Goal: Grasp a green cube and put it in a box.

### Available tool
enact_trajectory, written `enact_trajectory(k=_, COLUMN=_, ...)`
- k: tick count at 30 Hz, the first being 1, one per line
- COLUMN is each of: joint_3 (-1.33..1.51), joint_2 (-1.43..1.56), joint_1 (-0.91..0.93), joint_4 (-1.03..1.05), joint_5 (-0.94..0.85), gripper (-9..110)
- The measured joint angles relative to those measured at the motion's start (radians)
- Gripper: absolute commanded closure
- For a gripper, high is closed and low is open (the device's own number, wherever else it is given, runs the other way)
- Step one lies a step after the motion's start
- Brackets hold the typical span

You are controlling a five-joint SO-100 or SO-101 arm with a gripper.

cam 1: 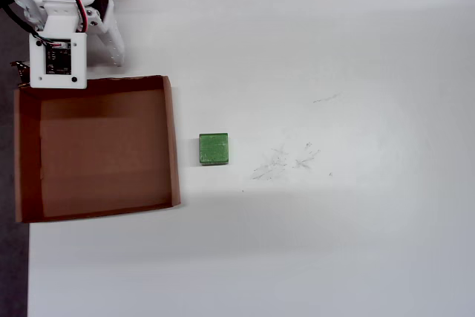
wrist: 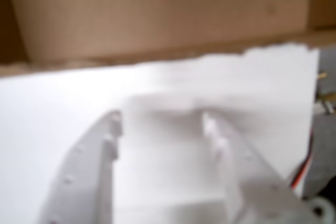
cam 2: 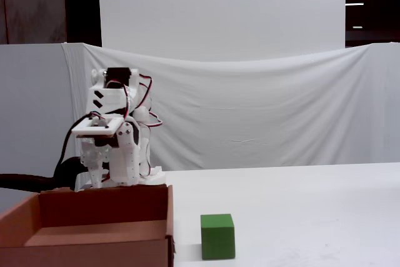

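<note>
The green cube [cam 1: 214, 149] lies on the white table just right of the box in the overhead view; in the fixed view the green cube [cam 2: 217, 236] stands beside the box's right corner. The box [cam 1: 172, 139] is a shallow brown cardboard tray with nothing in it. My gripper [wrist: 161, 121] is open in the blurred wrist view, with only white table between its fingers and the box wall [wrist: 157, 19] ahead of it. The arm [cam 1: 59, 27] is folded up behind the box's far edge, well away from the cube. The wrist view does not show the cube.
The arm's base [cam 2: 119, 173] stands behind the box [cam 2: 106, 214]. The table's left edge [cam 1: 21, 272] runs beside the box, with dark floor past it. A white cloth backdrop [cam 2: 262, 110] hangs behind the table. Faint scuff marks [cam 1: 286, 159] lie right of the cube.
</note>
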Motion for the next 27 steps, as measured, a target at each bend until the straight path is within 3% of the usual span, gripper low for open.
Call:
enact_trajectory(k=21, joint_3=-0.008, joint_2=-0.002, joint_1=0.006, joint_4=0.002, joint_5=0.014, gripper=77)
enact_trajectory(k=27, joint_3=-0.218, joint_2=-0.155, joint_1=-0.025, joint_4=0.04, joint_5=0.049, gripper=76)
